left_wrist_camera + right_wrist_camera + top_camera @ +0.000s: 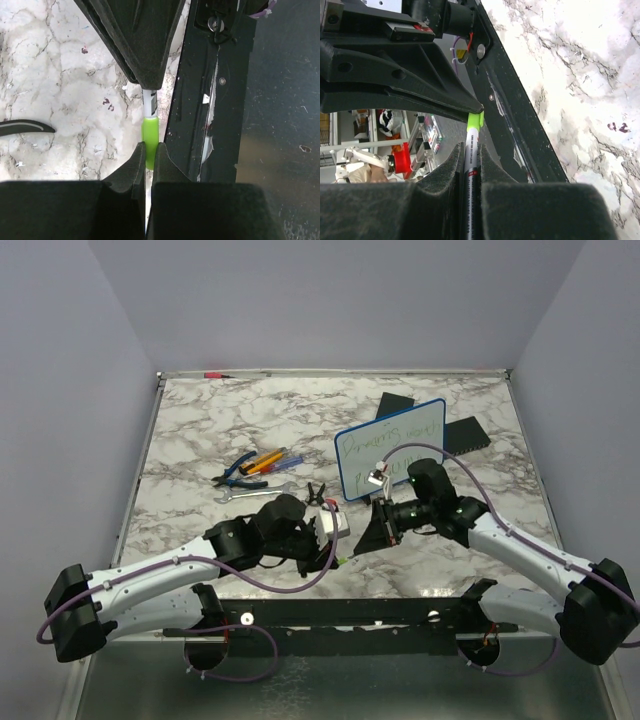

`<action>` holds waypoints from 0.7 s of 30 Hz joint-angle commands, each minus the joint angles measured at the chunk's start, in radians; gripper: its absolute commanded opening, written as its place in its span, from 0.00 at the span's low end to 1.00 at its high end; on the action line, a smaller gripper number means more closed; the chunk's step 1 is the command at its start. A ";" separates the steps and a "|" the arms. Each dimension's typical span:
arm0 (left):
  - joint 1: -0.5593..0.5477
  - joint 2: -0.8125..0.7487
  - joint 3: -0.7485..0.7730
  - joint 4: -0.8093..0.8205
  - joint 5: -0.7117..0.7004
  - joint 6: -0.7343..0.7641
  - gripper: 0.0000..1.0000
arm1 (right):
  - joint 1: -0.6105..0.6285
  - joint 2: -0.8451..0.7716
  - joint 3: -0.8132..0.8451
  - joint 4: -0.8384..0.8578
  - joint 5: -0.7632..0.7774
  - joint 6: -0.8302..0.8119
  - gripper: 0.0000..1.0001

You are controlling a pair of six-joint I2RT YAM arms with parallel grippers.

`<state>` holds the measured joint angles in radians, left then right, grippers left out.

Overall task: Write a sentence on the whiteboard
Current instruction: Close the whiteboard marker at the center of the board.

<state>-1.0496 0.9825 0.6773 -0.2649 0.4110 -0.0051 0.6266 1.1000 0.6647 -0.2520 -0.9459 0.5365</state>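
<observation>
The whiteboard [392, 448], blue-framed, stands tilted right of the table's middle. The sentence [378, 437] shows on it as thin green scrawl in two lines. Both grippers meet low over the near edge, in front of the board, on one marker. My right gripper [470, 148] is shut on the marker's white and black barrel [471, 145]. My left gripper [150, 146] is shut on its green cap [150, 131], which sits on the barrel's end. In the top view the left gripper [338, 558] and right gripper [363, 544] point at each other.
Blue-handled pliers [238, 473], a wrench [250, 494], orange and blue pens [272, 459] and a black clip [317, 492] lie left of the board. Two flat black pads [401, 405] [468, 433] lie behind it. The black base rail [350, 615] runs under the grippers.
</observation>
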 commanded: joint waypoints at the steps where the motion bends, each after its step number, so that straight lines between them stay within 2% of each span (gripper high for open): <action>1: 0.000 -0.040 0.006 0.178 -0.099 -0.026 0.00 | 0.068 0.026 -0.021 0.151 -0.047 0.092 0.02; 16: 0.001 -0.088 -0.016 0.226 -0.165 -0.045 0.00 | 0.197 0.116 -0.046 0.376 -0.033 0.195 0.02; 21: 0.002 -0.098 -0.018 0.237 -0.175 -0.051 0.00 | 0.218 0.140 -0.047 0.399 -0.032 0.202 0.02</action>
<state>-1.0557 0.9012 0.6308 -0.3779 0.3470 -0.0593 0.7685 1.2201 0.6193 0.0116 -0.8753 0.6682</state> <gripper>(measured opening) 0.023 0.110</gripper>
